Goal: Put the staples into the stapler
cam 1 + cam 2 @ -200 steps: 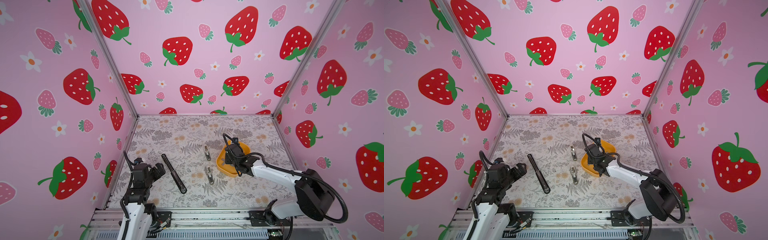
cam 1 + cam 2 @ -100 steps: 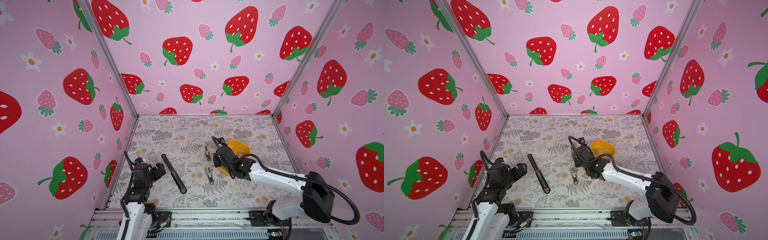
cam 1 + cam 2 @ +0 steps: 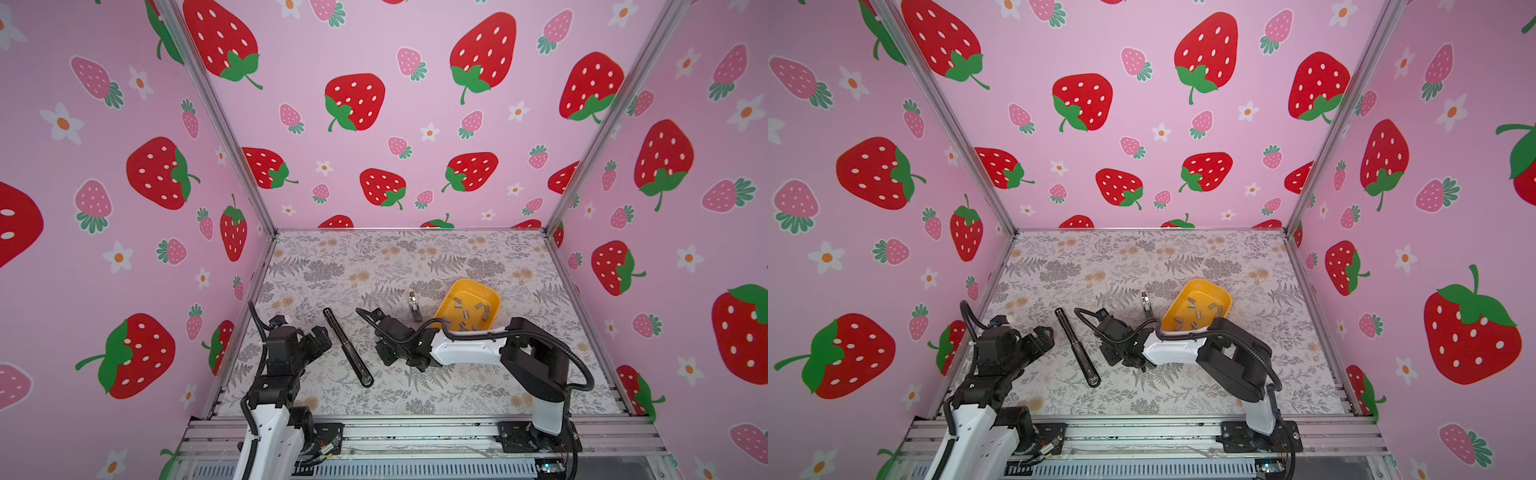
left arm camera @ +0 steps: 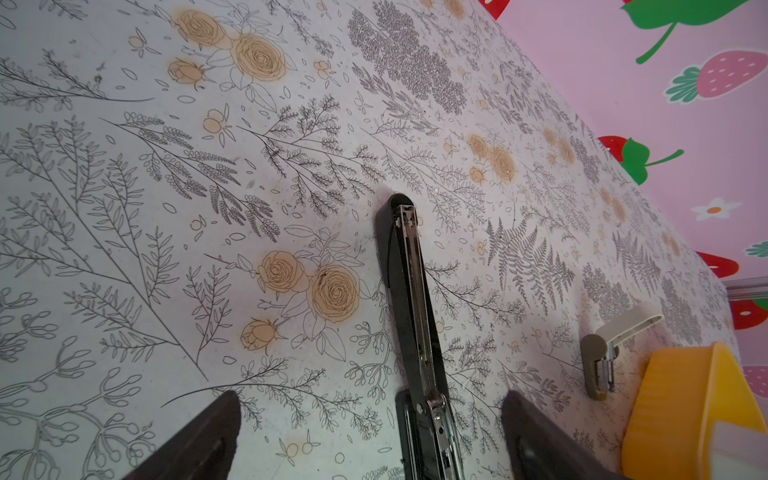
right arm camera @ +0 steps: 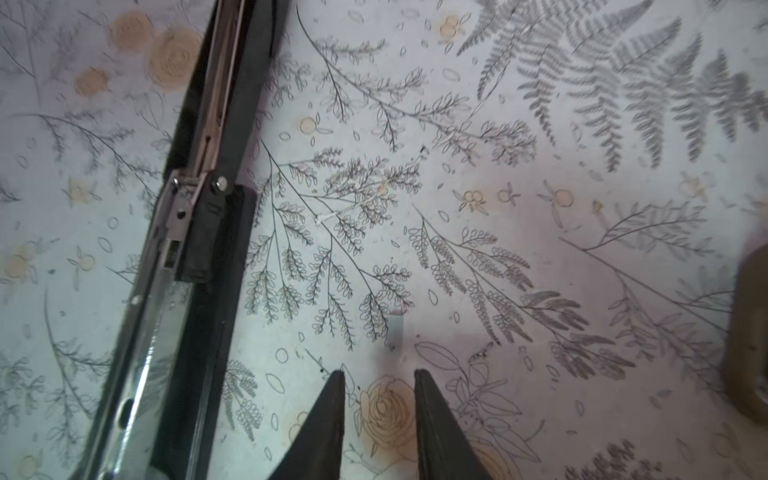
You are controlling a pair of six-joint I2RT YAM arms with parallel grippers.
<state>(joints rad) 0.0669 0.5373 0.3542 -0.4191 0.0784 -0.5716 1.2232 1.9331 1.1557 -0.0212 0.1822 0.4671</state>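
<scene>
Where the black stapler [image 3: 348, 348] lies folded open flat on the flower-printed worktop [image 3: 415, 257], its metal magazine rail faces up, as both wrist views show. In both top views it sits between the two arms. The left tool [image 4: 372, 399] stands wide open and holds nothing. In the left wrist view the stapler shows between its fingers, with no contact visible. The right tool [image 5: 378, 374] hovers low over the worktop just beside the stapler, its fingers narrowly parted with bare worktop between them, so nothing is gripped. One small grey staple strip [image 5: 395, 330] shows just beyond those fingertips, apart from them; whether it rests flat on the worktop cannot be told. Other staples [image 3: 467, 313] lie scattered loose in the yellow tray [image 3: 469, 291], well apart from the stapler. The right arm overlaps the tray's near edge in both top views. A small beige device [image 3: 413, 305] lies on the worktop just beside the tray.
</scene>
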